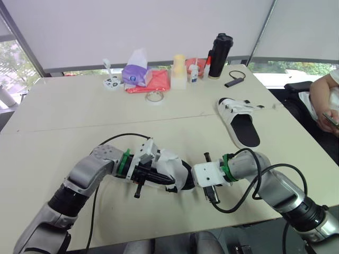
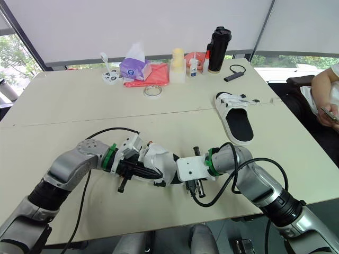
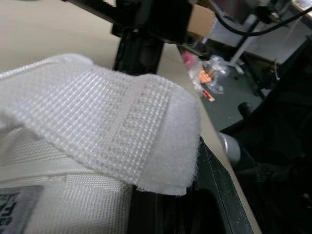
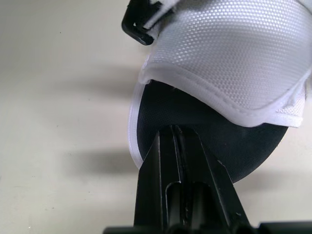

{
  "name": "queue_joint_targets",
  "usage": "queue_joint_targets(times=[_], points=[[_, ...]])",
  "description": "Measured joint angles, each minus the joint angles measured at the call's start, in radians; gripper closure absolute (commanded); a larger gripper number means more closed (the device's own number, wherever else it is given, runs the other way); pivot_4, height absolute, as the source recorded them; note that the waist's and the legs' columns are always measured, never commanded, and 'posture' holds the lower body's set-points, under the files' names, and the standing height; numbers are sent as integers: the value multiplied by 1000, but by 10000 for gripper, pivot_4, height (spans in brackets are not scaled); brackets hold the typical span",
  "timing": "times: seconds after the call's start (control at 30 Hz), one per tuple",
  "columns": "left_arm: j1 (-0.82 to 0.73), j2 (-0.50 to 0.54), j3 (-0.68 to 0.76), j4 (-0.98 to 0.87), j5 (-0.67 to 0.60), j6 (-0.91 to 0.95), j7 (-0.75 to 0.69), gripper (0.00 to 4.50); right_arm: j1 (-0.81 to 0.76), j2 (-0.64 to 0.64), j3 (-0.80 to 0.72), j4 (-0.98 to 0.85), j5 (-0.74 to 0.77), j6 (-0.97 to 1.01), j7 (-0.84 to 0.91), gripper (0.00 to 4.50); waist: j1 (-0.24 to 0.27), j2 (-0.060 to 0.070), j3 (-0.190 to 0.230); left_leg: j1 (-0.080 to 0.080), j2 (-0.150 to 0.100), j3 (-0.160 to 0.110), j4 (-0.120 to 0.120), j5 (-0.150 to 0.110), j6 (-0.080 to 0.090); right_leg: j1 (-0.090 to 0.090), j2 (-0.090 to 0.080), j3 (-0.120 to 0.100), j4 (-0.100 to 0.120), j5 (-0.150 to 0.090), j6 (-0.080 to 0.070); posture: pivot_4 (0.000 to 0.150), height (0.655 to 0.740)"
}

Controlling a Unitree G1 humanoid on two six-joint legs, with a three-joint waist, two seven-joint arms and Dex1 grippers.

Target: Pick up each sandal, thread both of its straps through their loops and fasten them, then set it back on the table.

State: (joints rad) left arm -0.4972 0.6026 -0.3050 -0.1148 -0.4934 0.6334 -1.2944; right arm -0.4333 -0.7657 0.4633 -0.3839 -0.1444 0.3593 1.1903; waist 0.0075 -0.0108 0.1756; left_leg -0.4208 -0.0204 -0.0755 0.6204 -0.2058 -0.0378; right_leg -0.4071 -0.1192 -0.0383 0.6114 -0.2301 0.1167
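**Now: near sandal held between both grippers at the table's front edge**

Right now the near sandal [image 1: 172,164] sits between the two grippers, close to the front edge of the table [image 1: 79,106]. The right gripper [image 4: 173,131] is narrow, its fingers [image 4: 161,161] pressed together with the tips against the sandal's black footbed [image 4: 234,146], just below the white mesh upper. The left gripper [image 1: 170,186] reaches in from the other side, under the white upper; it is narrow too. In the left wrist view a white strap [image 3: 122,122] arches close to the camera, its end flap lying loose.

The second sandal [image 1: 241,123] lies flat farther back on the robot's right, well apart from the first.

Along the far edge stand a tissue pack [image 1: 136,71], a tape roll [image 1: 154,96] and a black bottle [image 1: 219,55]. A person's arm [image 1: 320,100] shows at the right edge.
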Motion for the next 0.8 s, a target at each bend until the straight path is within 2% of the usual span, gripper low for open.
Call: queue_joint_targets(times=[0.1, 0.3, 0.43, 0.67, 0.8], points=[[-3, -24, 18, 28, -12, 22, 22, 36068, 0, 0, 0, 0, 0, 0, -1, 45000, 0, 0, 0, 0, 0, 0, 0, 0, 0, 0, 0, 0, 0, 0, 0, 1500, 7400], [-5, -33, 25, 23, -44, 65, 32, 6982, 0, 0, 0, 0, 0, 0, -3, 45000, 0, 0, 0, 0, 0, 0, 0, 0, 0, 0, 0, 0, 0, 0, 0, 1500, 7400], [9, -41, 64, 12, -83, 95, 57, 6982, 1, 0, 1, -1, -2, 0, -5, 45000, 0, 0, 0, 0, 0, 0, 0, 0, 0, 0, 0, 0, 0, 0, 0, 1500, 7400], [18, -87, 261, 24, -238, 251, 193, 6982, 5, 0, 2, -3, -3, -1, -7, 45000, -2, 0, 0, 0, 0, -1, 0, 0, 0, 0, 0, 0, 0, 0, 0, 1500, 7400], [46, -93, 292, 12, -276, 288, 235, 6982, 5, 0, 1, 0, -4, -4, -6, 45000, -2, 0, 0, 0, 0, -1, 0, 0, 0, 0, 0, 0, 0, 0, 0, 1500, 7400]])
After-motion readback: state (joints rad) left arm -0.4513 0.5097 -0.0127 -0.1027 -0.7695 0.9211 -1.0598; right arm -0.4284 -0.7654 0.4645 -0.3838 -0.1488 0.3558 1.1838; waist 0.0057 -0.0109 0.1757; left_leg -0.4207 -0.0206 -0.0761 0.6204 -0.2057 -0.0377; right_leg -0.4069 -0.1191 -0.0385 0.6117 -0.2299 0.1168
